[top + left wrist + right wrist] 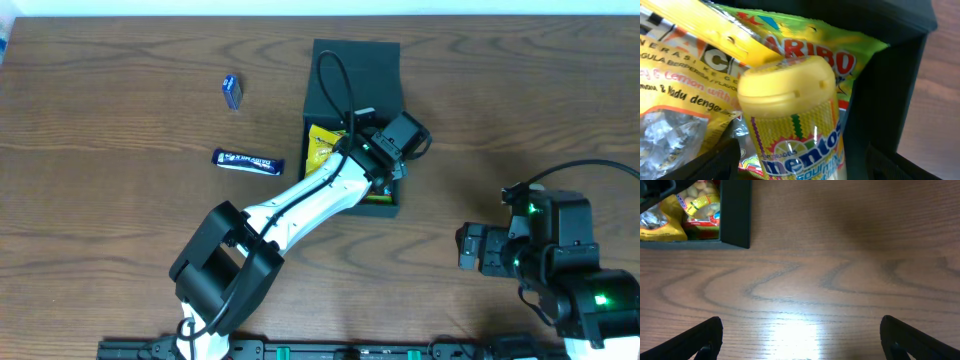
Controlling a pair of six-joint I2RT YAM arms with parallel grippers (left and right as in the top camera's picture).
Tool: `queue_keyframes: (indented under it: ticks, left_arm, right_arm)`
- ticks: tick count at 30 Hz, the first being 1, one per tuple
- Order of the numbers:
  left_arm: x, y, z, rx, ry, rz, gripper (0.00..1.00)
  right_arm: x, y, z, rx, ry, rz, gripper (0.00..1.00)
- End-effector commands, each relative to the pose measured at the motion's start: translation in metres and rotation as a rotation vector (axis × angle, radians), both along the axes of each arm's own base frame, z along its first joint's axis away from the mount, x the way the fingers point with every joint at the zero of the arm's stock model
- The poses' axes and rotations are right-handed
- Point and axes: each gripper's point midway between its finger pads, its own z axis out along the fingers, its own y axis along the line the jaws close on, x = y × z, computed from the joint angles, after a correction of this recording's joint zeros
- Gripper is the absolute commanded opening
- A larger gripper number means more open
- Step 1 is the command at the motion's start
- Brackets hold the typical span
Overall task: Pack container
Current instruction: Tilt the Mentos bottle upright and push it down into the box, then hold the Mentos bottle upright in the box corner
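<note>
— Yellow Mentos bottle [790,115] down inside the container [355,70], leaning on the Haribo bag [842,57], next to the lemon sweets packet [675,82]
— Where exactly, the container?
— Middle of the counter [120,230], toward the far side, lid flap open and pointing away. Left arm reaching right into it
— And the left fingers [715,162]?
— Apart, one on each side of the bottle, not squeezing it
— Right fingers [700,340]?
— Wide apart too, nothing between, over the counter off to the right
— So, which step?
— Letting go of a snack, probably. Packing maybe halfway, at a guess: two things not in yet, a small blue packet [232,91] and a dark blue bar [247,160], both out on the counter left of the container
— Next?
— Lift straight up, mind the container walls, then over to the dark blue bar, the nearer one. Lies flat, so come down low and pinch across the thin way
</note>
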Motion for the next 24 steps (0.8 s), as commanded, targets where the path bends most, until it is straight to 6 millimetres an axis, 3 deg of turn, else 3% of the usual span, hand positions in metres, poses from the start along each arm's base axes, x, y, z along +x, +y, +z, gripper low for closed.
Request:
queue_keyframes:
  ticks: [1, 9, 16, 19, 24]
  left_arm:
    - [0.008, 0.004, 0.004, -0.011, -0.021, 0.070, 0.79]
    - [0.006, 0.003, 0.003, -0.034, -0.003, 0.096, 0.76]
    - [0.003, 0.001, -0.011, -0.020, 0.026, 0.090, 0.75]
    - [0.004, 0.000, -0.012, -0.024, 0.023, 0.090, 0.66]
    - [0.004, -0.001, -0.018, -0.018, 0.033, 0.088, 0.40]
  right_arm:
    - [0.000, -0.002, 0.001, 0.006, -0.004, -0.018, 0.99]
    - [0.000, -0.002, 0.001, 0.006, -0.004, -0.018, 0.99]
    - [0.000, -0.002, 0.001, 0.006, -0.004, -0.018, 0.99]
    - [0.000, -0.002, 0.001, 0.006, -0.004, -0.018, 0.99]
    - [0.000, -0.002, 0.001, 0.006, -0.004, -0.018, 0.99]
